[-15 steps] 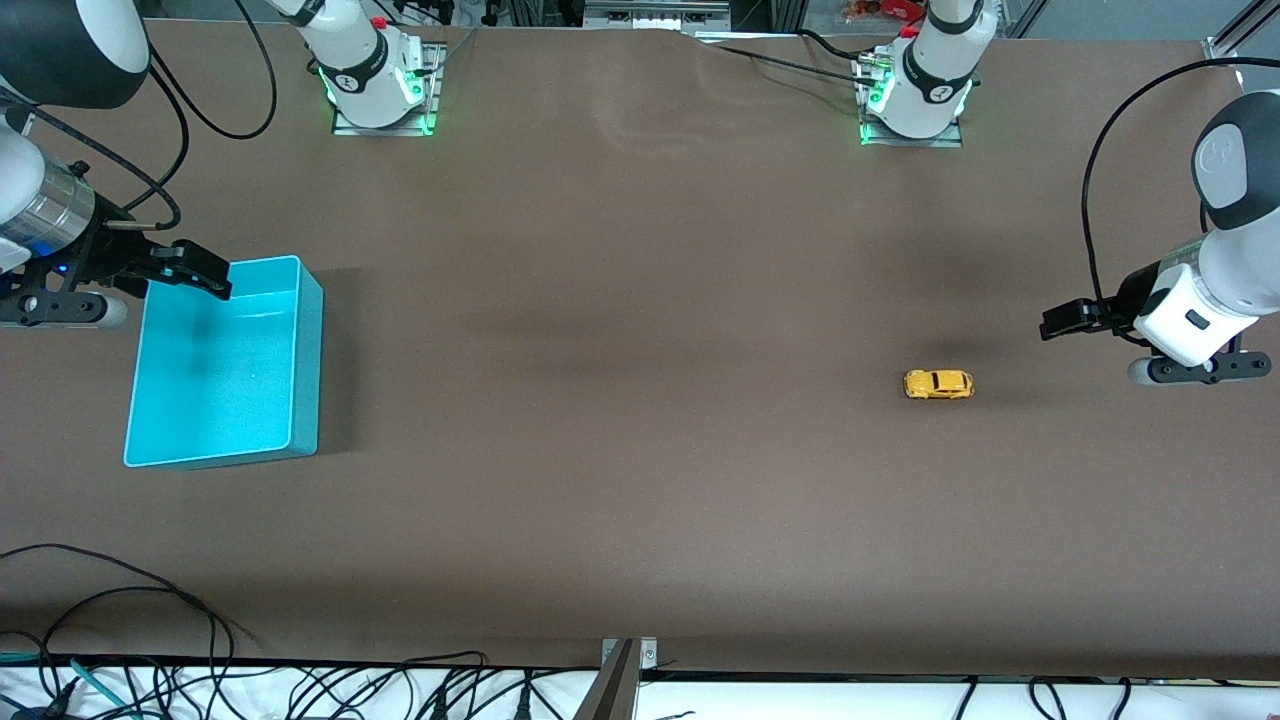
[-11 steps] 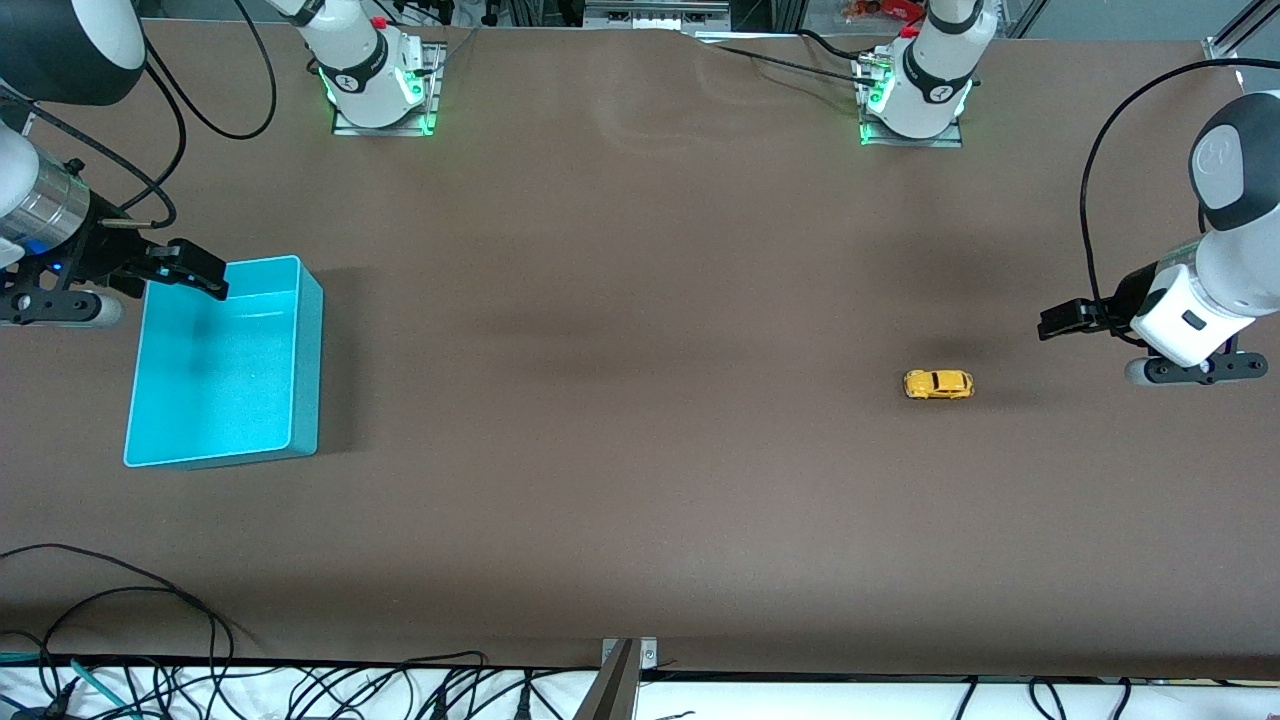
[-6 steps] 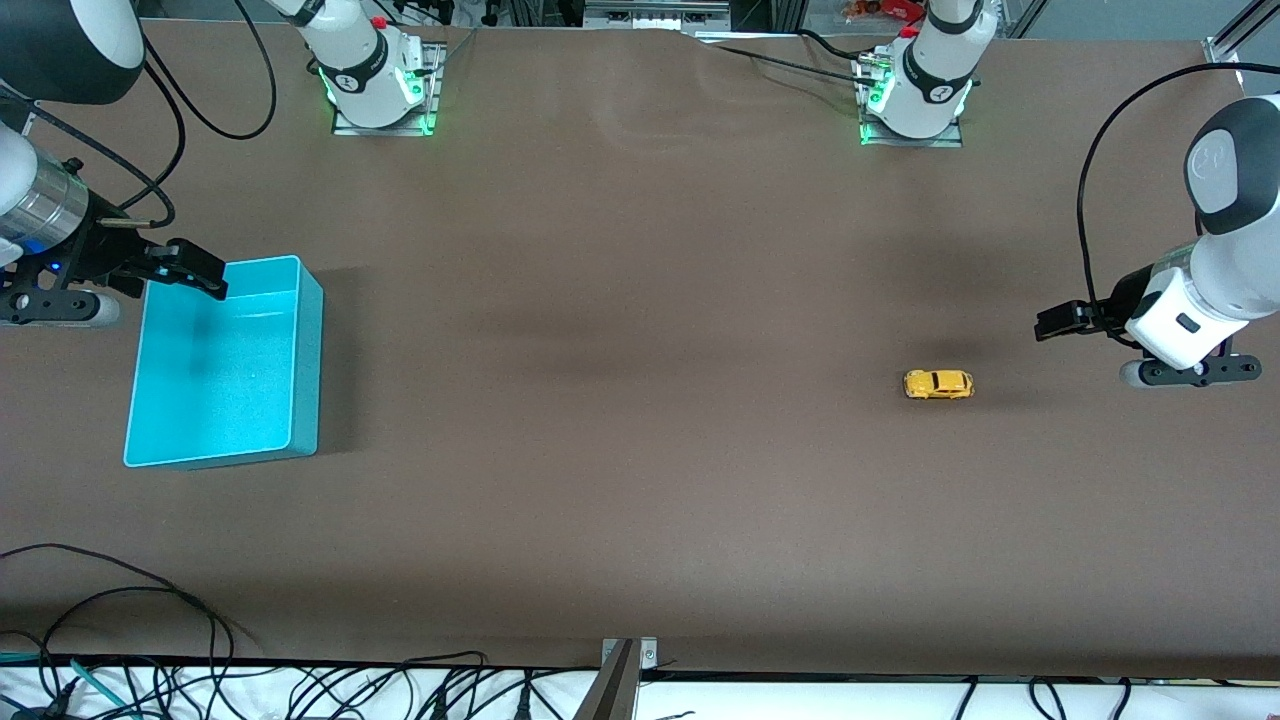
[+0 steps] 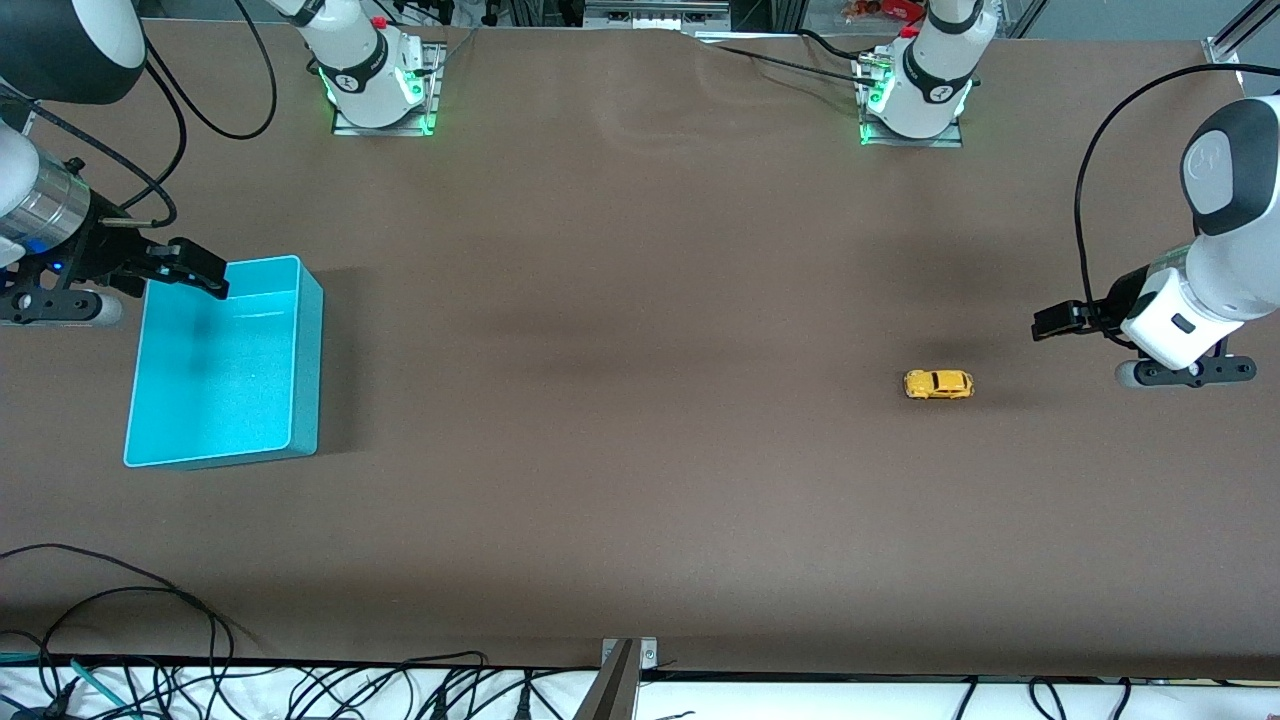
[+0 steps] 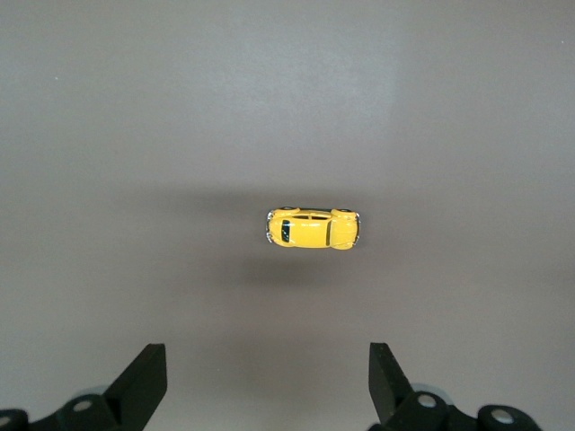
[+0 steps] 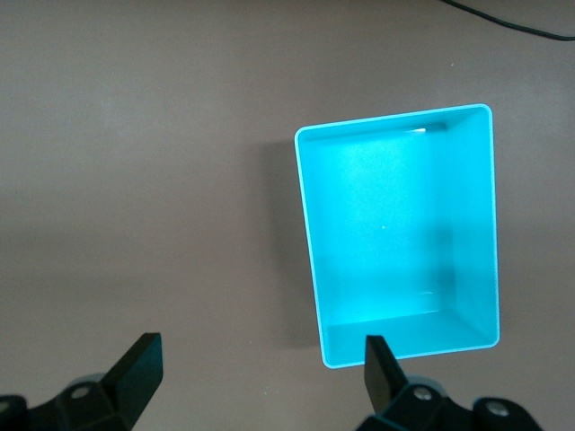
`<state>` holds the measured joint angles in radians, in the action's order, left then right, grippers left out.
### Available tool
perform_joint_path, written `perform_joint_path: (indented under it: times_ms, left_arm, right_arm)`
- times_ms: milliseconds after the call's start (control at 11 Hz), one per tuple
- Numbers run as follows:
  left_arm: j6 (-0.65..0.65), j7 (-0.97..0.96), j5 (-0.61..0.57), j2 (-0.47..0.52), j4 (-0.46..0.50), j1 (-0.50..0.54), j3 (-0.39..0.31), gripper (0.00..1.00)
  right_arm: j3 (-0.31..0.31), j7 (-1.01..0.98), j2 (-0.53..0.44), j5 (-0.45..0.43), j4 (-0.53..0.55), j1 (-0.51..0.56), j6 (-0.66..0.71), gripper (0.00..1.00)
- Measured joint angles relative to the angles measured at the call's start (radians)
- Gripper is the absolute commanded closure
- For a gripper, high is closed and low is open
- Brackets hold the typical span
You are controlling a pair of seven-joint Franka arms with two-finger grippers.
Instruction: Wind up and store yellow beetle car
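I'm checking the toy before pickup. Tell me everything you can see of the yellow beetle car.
The yellow beetle car is a tiny toy with a rounded, glossy yellow body, dark windows and small dark wheels; the left wrist view shows pale bumpers at both ends. It sits upright on its wheels on the brown table, toward the left arm's end, lengthwise along the table. Only the table touches it. The left gripper hangs open and apart from it.
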<state>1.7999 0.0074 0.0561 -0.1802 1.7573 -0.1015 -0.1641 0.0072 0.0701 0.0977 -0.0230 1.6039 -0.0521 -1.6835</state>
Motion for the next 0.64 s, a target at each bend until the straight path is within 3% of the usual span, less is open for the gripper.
perform_joint_path:
  times_ms: [636]
  left_arm:
    - [0.001, 0.036, 0.000, -0.017, 0.003, -0.003, 0.026, 0.01]
  right_arm:
    - [0.000, 0.000, 0.000, 0.000, 0.000, 0.000, 0.006, 0.00]
